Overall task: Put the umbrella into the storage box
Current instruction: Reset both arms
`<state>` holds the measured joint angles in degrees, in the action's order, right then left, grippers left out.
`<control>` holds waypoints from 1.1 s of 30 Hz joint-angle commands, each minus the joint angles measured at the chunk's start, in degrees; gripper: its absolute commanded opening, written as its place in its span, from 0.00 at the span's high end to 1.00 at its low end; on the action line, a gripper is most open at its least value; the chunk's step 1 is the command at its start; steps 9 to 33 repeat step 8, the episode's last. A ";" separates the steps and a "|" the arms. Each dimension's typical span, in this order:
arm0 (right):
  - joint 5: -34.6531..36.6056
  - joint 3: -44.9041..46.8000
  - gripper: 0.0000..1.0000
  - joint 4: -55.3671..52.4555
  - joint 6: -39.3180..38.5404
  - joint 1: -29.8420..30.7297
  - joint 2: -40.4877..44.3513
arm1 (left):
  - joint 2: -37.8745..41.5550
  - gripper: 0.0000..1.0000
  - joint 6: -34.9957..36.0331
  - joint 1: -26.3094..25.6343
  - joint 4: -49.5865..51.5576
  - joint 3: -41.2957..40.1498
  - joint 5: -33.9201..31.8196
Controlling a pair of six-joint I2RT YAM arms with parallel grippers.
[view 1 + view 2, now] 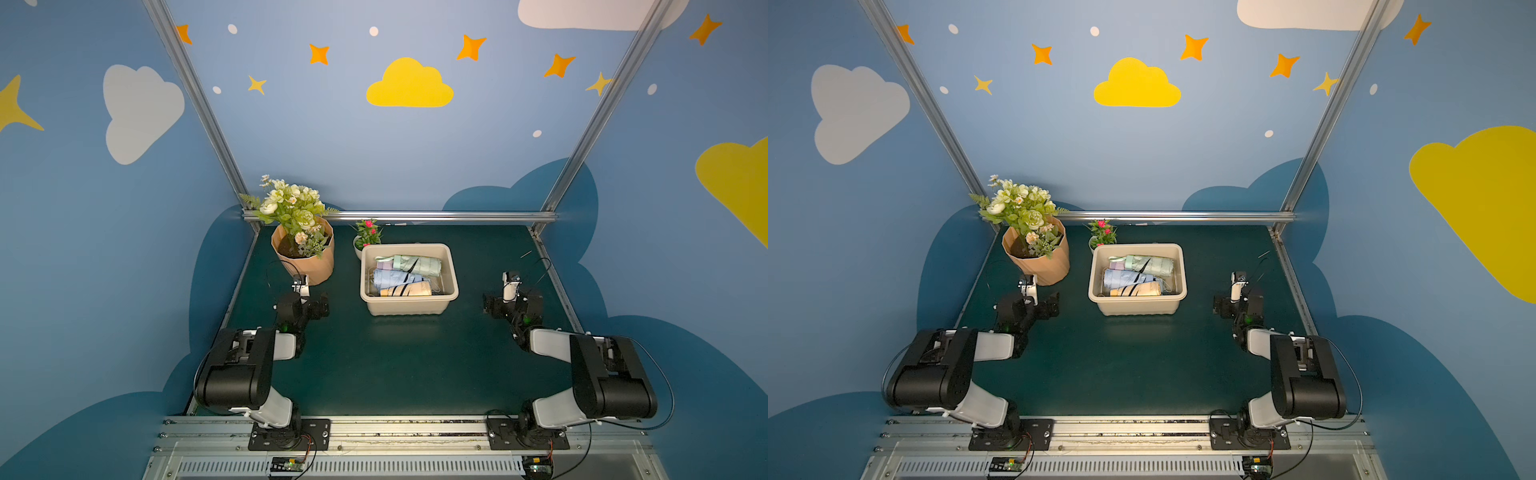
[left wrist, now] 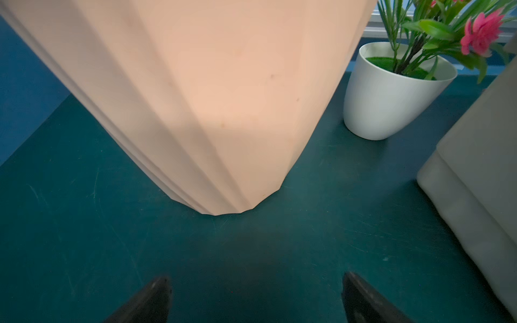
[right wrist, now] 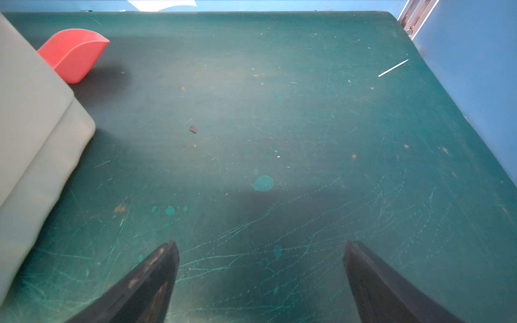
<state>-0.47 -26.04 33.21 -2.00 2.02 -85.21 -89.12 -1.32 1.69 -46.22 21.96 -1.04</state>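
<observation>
The beige storage box [image 1: 409,305] stands mid-table in both top views [image 1: 1138,305]. Three folded umbrellas lie inside it side by side: a green one [image 1: 419,265], a blue one [image 1: 392,277] and a peach one [image 1: 409,290]. My left gripper [image 2: 256,279] is open and empty, low over the mat to the box's left [image 1: 302,301], facing the tan flower pot. My right gripper [image 3: 261,244] is open and empty too, over bare mat to the box's right [image 1: 513,299]. A box corner shows in each wrist view [image 2: 475,167] [image 3: 33,125].
The ribbed tan flower pot [image 1: 305,262] with white flowers stands close in front of the left gripper [image 2: 209,98]. A small white pot [image 2: 391,95] with pink flowers sits behind the box. A red scoop [image 3: 74,53] lies behind the box. A thin white stick [image 3: 393,68] lies near the back right edge.
</observation>
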 commanded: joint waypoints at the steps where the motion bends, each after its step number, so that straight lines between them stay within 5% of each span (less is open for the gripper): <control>1: 0.54 -0.94 0.02 0.78 -0.04 0.09 0.68 | 0.34 0.00 0.62 -0.24 1.65 2.39 -0.29; 33: 0.97 -0.94 0.02 0.76 -0.16 0.36 0.72 | 1.11 0.00 1.13 -0.75 0.25 1.16 -0.95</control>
